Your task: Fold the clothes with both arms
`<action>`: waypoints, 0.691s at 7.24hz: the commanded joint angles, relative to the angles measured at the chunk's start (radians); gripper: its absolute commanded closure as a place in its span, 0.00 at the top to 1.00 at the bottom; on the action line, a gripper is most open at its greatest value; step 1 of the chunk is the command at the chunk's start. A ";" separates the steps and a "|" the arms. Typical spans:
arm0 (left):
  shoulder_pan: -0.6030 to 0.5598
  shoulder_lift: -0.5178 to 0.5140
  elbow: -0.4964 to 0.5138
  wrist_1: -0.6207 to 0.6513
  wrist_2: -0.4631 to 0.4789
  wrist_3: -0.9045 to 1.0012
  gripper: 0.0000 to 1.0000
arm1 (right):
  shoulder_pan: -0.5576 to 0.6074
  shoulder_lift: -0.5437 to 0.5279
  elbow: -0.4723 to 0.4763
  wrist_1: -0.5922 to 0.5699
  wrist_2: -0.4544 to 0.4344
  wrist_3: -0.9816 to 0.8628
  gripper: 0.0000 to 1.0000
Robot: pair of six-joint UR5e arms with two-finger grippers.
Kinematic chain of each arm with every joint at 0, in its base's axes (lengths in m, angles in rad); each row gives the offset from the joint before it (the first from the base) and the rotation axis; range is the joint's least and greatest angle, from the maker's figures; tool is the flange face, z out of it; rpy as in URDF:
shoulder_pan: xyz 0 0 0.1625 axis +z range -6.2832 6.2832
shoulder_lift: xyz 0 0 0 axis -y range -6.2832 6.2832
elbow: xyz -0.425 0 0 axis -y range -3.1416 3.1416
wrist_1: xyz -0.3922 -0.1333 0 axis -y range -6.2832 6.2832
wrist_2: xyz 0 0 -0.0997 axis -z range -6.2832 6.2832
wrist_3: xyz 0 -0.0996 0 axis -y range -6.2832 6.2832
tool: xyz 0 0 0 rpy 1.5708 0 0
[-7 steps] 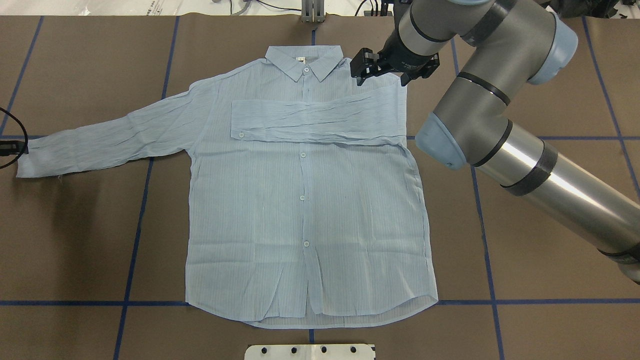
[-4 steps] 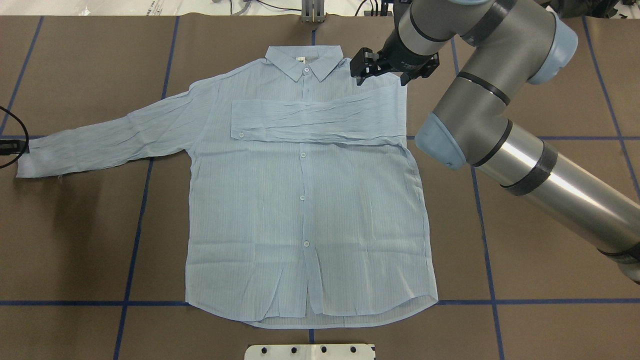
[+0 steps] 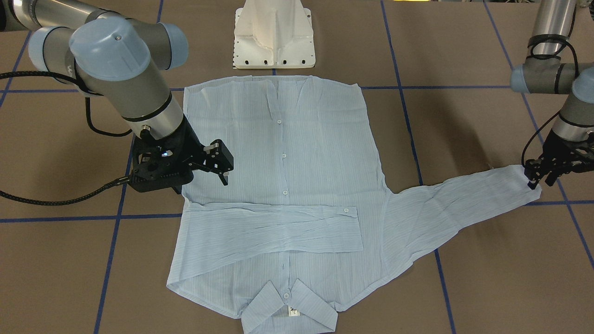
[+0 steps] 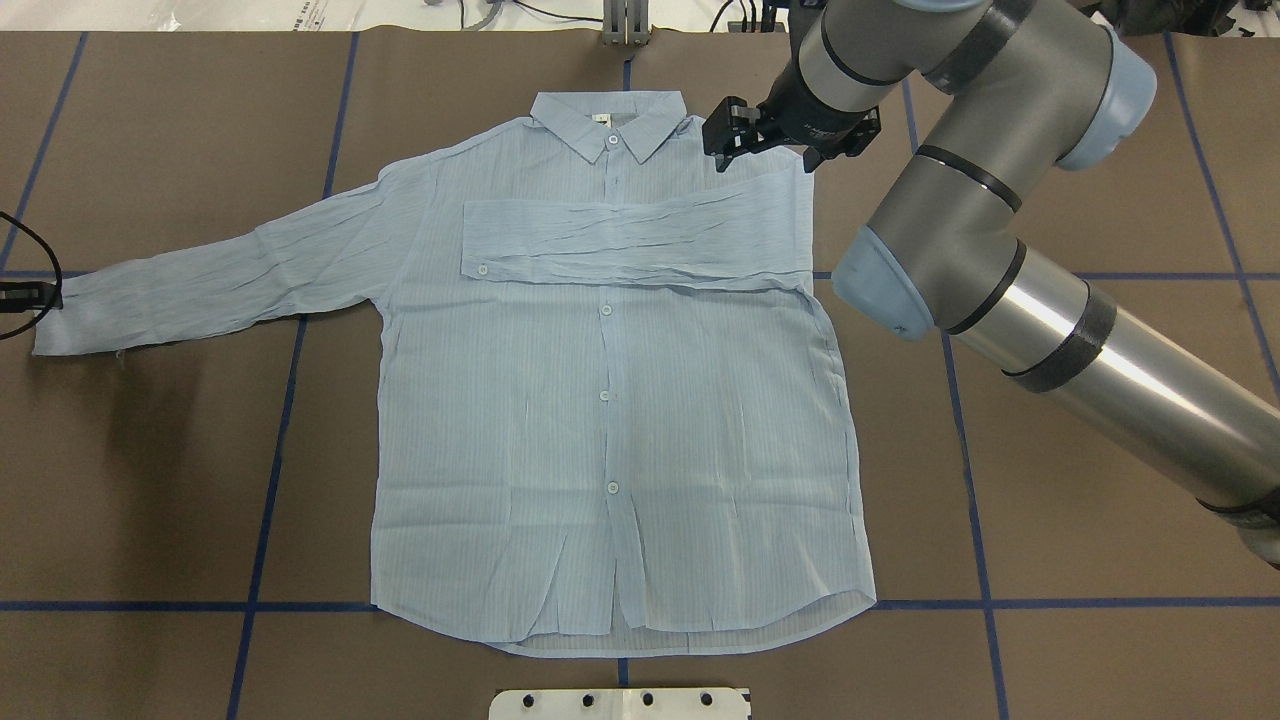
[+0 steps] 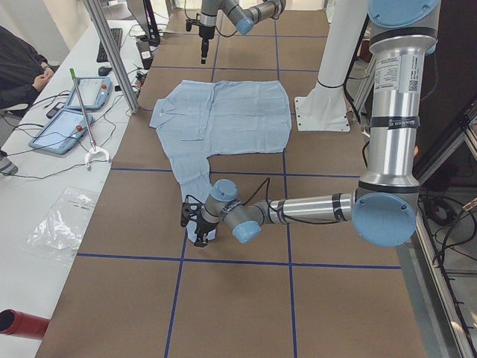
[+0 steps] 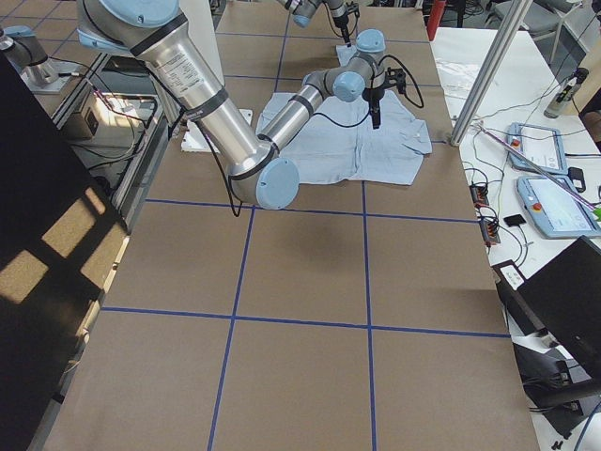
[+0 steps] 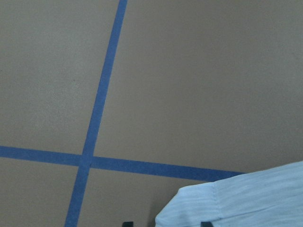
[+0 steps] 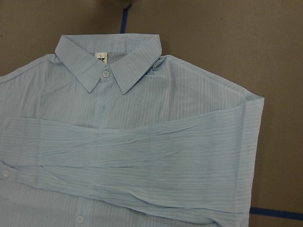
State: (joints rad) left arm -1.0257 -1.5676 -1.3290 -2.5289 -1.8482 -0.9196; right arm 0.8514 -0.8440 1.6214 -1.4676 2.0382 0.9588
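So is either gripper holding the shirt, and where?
Nothing looks held. The right gripper is open above the shirt's shoulder; the left gripper is open at the sleeve cuff, not closed on it.

At the overhead frame's left edge, the left gripper (image 4: 45,296) has crept rightward toward the sleeve cuff (image 4: 60,328). The right gripper (image 4: 728,140) stayed still.

Flat shirt (image 3: 287,153), one sleeve (image 3: 274,227) across chest, left tool (image 3: 539,183) at outstretched cuff (image 3: 513,185).

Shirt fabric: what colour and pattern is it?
The shirt is light blue with fine stripes, clearest in the right wrist-mounted view.
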 commanded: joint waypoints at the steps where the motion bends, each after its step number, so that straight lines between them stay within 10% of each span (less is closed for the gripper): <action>1: 0.006 0.000 0.004 -0.001 0.000 -0.004 0.55 | 0.002 -0.001 0.000 0.000 -0.001 0.000 1.00; 5: 0.010 0.000 0.004 -0.001 -0.002 -0.005 0.42 | 0.002 0.000 0.000 0.000 -0.001 0.000 1.00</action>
State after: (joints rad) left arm -1.0160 -1.5677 -1.3254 -2.5295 -1.8498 -0.9249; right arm 0.8528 -0.8439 1.6214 -1.4680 2.0371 0.9598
